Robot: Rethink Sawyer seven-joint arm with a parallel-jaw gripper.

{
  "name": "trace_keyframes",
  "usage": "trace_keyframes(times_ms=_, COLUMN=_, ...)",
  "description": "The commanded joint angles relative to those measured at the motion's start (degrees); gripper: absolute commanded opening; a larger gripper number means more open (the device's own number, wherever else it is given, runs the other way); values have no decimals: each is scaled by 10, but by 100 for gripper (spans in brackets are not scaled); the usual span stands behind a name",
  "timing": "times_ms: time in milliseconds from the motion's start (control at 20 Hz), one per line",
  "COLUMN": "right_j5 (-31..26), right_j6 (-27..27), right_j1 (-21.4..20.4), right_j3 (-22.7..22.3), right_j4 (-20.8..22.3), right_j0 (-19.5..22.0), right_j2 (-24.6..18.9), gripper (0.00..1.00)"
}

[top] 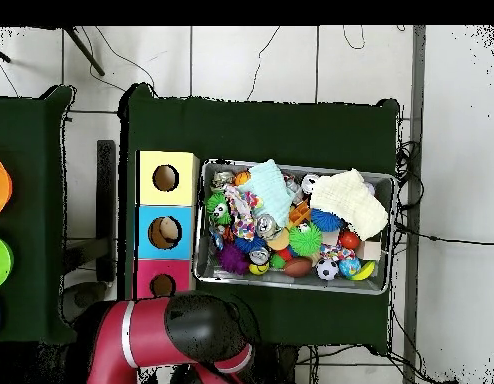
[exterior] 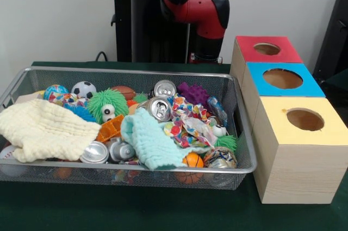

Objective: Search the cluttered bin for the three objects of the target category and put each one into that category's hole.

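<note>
Green tabletop: bin (exterior: 242, 167) crammed (cans (exterior: 159, 108), cloths (exterior: 43, 129), balls (exterior: 83, 89)).

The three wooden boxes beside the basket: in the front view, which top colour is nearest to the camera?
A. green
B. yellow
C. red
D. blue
B. The yellow-topped box stands lowest and closest in the front view, with the blue-topped box behind it and the red-topped box farthest back, all beside the wire basket.

The yellow cloth (exterior: 43, 128) and mint cloth (exterior: 152, 144) bury whatever lies beneath them in the bin (exterior: 239, 168)
</note>
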State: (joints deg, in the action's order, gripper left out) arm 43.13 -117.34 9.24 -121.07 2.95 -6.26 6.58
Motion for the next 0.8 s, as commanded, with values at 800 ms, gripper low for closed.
trace_keyframes(times_ms=800, right_j5=-11, right_j6=-148, right_j1=18, right_j3=-49, right_j4=-12, right_j0=28, right_j2=-46, gripper=100)
